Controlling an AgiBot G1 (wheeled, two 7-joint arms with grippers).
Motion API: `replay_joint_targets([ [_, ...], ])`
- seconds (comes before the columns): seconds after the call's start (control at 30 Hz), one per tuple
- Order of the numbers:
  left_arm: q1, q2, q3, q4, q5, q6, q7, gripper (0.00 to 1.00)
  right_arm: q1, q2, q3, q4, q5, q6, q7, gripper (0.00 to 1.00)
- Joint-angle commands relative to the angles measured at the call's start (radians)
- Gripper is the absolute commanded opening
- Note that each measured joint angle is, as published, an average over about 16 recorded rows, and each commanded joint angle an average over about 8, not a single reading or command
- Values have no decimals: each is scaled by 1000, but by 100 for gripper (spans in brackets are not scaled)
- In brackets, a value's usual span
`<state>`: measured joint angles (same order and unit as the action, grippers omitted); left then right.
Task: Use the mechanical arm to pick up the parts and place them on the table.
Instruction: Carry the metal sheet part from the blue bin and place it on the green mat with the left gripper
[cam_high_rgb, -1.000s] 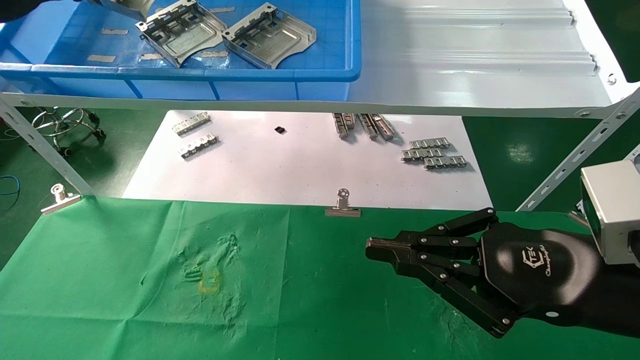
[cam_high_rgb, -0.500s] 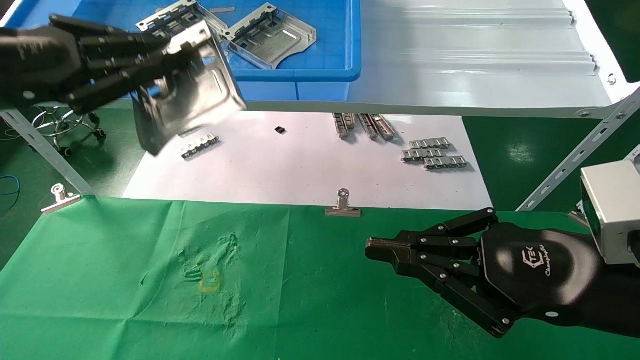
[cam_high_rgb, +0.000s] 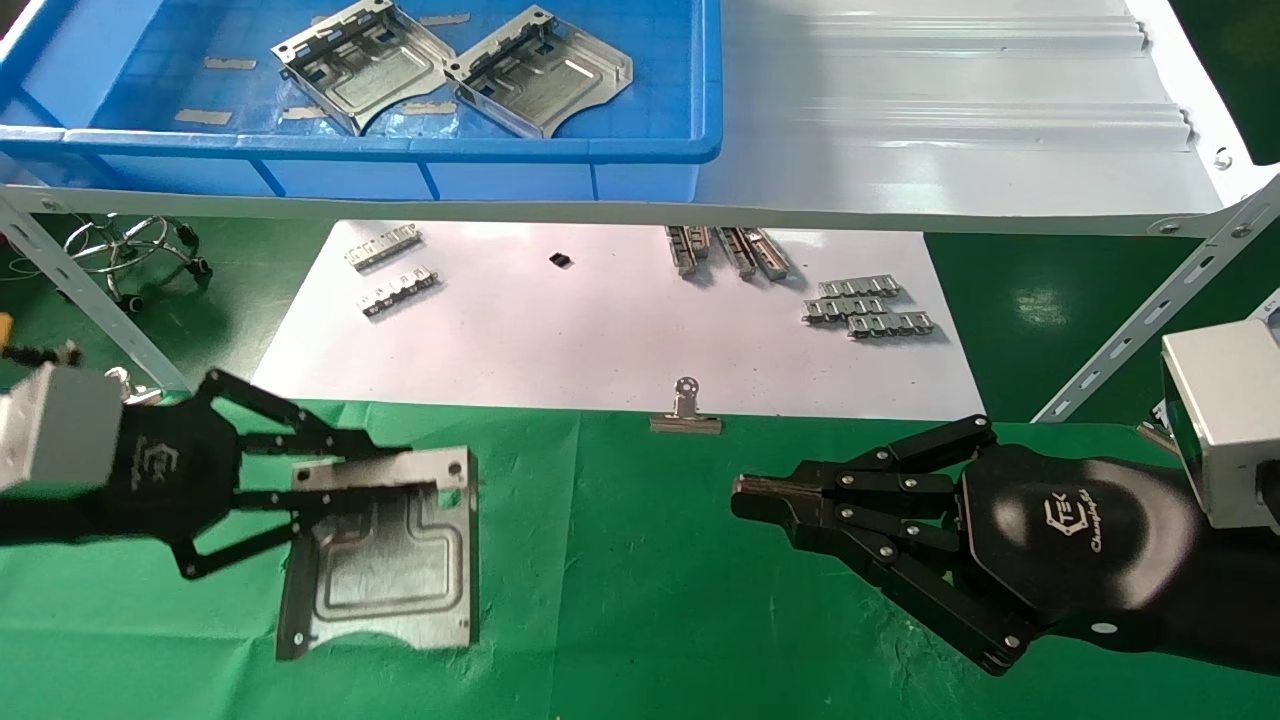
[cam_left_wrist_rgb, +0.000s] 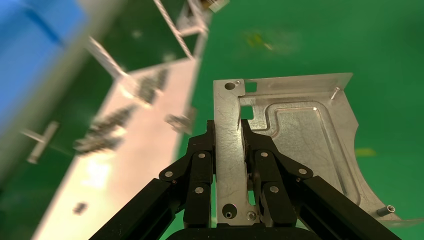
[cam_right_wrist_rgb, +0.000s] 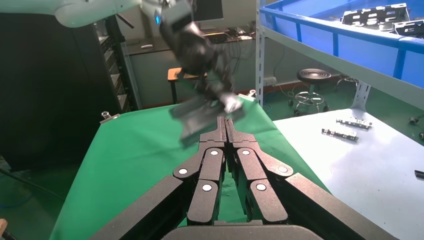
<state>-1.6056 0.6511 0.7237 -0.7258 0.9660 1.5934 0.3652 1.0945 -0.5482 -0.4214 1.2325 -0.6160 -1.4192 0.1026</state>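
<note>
My left gripper (cam_high_rgb: 390, 478) is shut on the side wall of a silver sheet-metal part (cam_high_rgb: 385, 565), holding it well above the left of the green table (cam_high_rgb: 620, 600). In the left wrist view the fingers (cam_left_wrist_rgb: 202, 150) clamp the part's (cam_left_wrist_rgb: 300, 135) upright wall. The part does not touch the cloth. Two more parts (cam_high_rgb: 355, 60) (cam_high_rgb: 540, 70) lie in the blue bin (cam_high_rgb: 640, 150) on the shelf. My right gripper (cam_high_rgb: 745, 497) is shut and empty, parked over the table's right side; it also shows in the right wrist view (cam_right_wrist_rgb: 225, 125).
A white paper sheet (cam_high_rgb: 600, 340) behind the cloth carries small notched strips (cam_high_rgb: 865, 310) (cam_high_rgb: 395, 270). Binder clips (cam_high_rgb: 686, 412) (cam_high_rgb: 120, 395) pin the cloth's far edge. The grey ribbed shelf (cam_high_rgb: 950, 120) overhangs the back, with angled metal struts (cam_high_rgb: 1150, 310) at both sides.
My left gripper has carried the part out of the blue bin, down and forward to well above the green cloth. The right gripper has not moved.
</note>
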Motion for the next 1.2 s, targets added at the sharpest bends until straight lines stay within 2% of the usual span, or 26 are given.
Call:
replay_joint_targets([
  [0.03,34,-12,39,-26,-5,-4,26,0,0,0,0,0,0,0,0,0],
  [0.23,41,29,121,67,38,-17,129,0,0,0,0,0,0,0,0,0],
  [0.4,20,78,155,182,94,-56,223,0,0,0,0,0,0,0,0,0],
  [0.67,7,160,166,323,133,-123,338,0,0,0,0,0,0,0,0,0],
  [1.03,17,233,158,432,132,-170,474,1,0,0,0,0,0,0,0,0],
  [1.07,16,237,159,440,134,-171,485,5,0,0,0,0,0,0,0,0],
  [1.1,16,241,159,448,135,-172,496,14,0,0,0,0,0,0,0,0],
  [1.2,12,252,160,470,138,-171,523,52,0,0,0,0,0,0,0,0],
])
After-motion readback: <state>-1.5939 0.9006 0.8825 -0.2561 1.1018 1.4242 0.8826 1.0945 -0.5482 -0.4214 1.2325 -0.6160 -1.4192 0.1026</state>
